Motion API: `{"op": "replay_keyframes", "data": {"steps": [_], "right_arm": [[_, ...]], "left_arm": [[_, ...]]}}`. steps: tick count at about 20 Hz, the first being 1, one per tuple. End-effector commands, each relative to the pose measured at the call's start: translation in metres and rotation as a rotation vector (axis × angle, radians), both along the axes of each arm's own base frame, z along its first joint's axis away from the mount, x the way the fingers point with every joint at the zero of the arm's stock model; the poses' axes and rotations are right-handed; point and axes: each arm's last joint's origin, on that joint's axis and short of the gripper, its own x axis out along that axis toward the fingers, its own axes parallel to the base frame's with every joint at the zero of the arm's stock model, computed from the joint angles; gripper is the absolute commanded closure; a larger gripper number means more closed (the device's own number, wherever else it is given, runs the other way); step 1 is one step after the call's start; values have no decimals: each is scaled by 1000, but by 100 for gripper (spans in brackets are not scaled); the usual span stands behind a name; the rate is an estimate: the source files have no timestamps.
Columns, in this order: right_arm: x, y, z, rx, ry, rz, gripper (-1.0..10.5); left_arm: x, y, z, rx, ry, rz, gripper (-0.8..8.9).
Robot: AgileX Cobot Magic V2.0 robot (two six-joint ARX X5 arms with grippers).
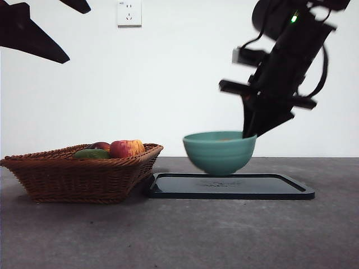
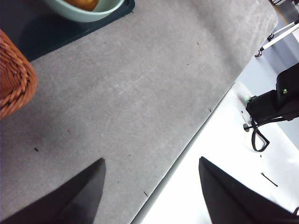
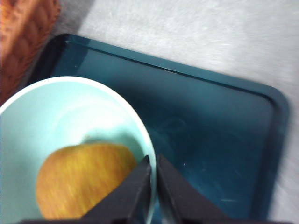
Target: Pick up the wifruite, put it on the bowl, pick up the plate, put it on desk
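Note:
The wifruite (image 3: 84, 179), brownish-orange and oval, lies inside the teal bowl (image 1: 219, 152). The bowl sits at the black tray (image 1: 230, 188); I cannot tell whether its base touches it. My right gripper (image 3: 153, 161) comes down at the bowl's right rim (image 3: 145, 135), one jaw inside and one outside, shut on it. In the front view the same gripper (image 1: 249, 133) meets the rim from above. My left gripper (image 2: 151, 161) hangs open over the desk (image 2: 140, 93) near its edge, holding nothing. No plate apart from the bowl is in view.
A brown wicker basket (image 1: 84, 174) stands left of the tray with a red-yellow apple (image 1: 126, 148) and a green fruit (image 1: 91, 153) in it. The waiting left arm shows as a black tip (image 1: 33, 33) at the top left.

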Motion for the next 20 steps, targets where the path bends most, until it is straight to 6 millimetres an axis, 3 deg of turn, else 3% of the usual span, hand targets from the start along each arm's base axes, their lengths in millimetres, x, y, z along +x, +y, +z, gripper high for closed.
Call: {"op": "replay_keyframes", "data": {"steps": [1, 5, 13, 14, 16, 20], "right_arm": [[13, 7, -10, 6, -16, 13, 934], [20, 9, -26, -7, 11, 12, 934], [20, 9, -25, 7, 5, -4, 931], [20, 9, -25, 10, 6, -7, 918], [19, 9, -22, 16, 3, -6, 752], [15, 7, -8, 26, -30, -9, 743]], "left_arm": [[1, -1, 2, -4, -17, -17, 502], [1, -1, 2, -4, -18, -17, 502], [1, -1, 2, -4, -18, -17, 502], [1, -1, 2, -4, -19, -17, 502], [1, -1, 2, -4, -18, -17, 502], [1, -1, 2, -4, -18, -17, 502]]}}
